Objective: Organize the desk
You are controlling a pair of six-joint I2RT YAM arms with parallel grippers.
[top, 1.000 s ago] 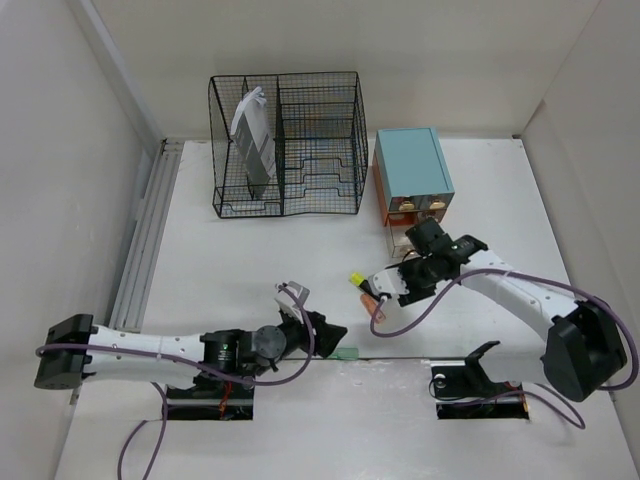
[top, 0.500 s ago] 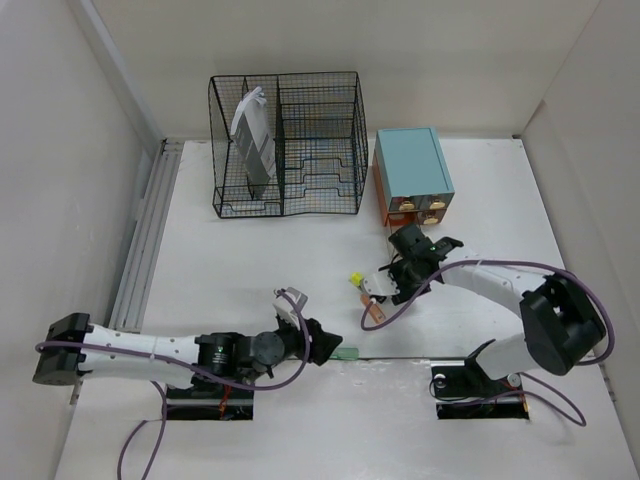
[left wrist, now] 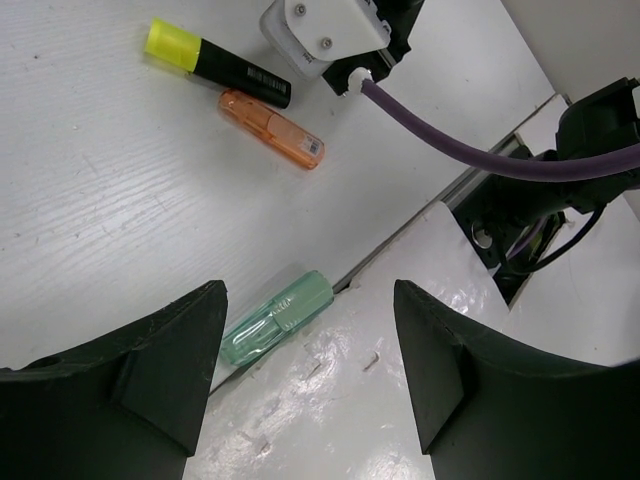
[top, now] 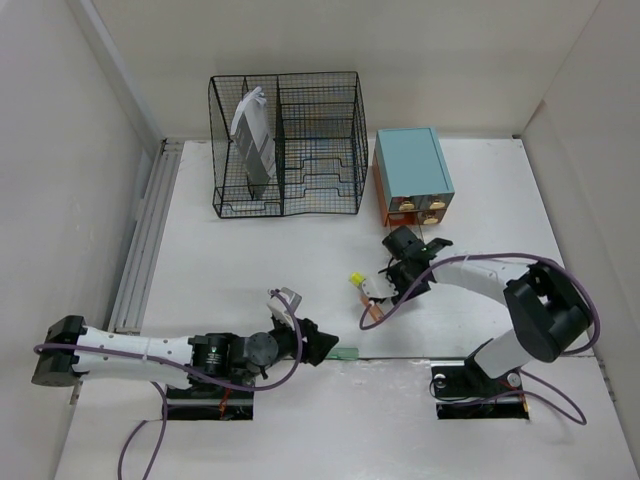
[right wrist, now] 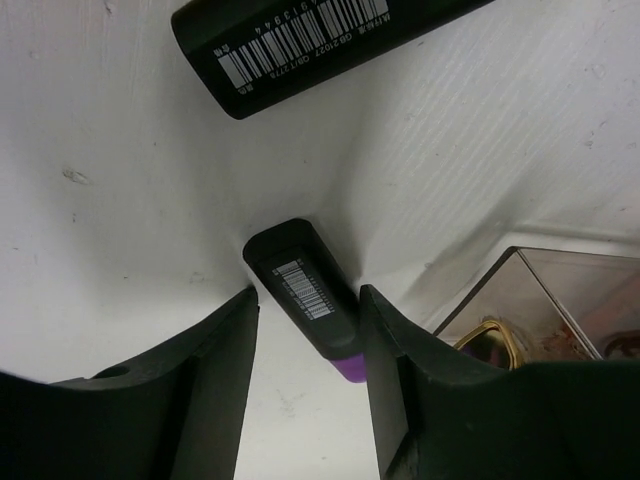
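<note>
Desk (top: 250, 260): large white tabletop walled in white; everything else rests on it.
Back of desk: black wire rack (top: 285, 145) with a grey packet (top: 254, 140) standing tilted in its left compartment; a teal-topped drawer box (top: 412, 170) just to its right.
Left gripper (top: 322, 342): low over the near edge of the desk, fingers (left wrist: 150, 370) spread wide with nothing between them.
Green marker (left wrist: 278, 315): translucent, lying along the seam at the desk's near edge, in front of the open left gripper and apart from both fingers.
Right gripper (top: 392, 280): down at the desk in front of the drawer box, fingers (right wrist: 190, 400) set narrowly apart.
Black marker with a purple end (right wrist: 305, 290): lying slantwise in that narrow gap (whether the fingers actually press on it cannot be told).
Yellow-capped highlighter (left wrist: 215, 65): black barrel with a barcode, flat on the desk just beside the right gripper.
Orange marker (left wrist: 272, 118): translucent, next to the highlighter on the near side and roughly parallel to it, not touching it.
Clear drawer (right wrist: 520, 300): seen by the right wrist camera close behind the gripper, a gold knob at its front.
</note>
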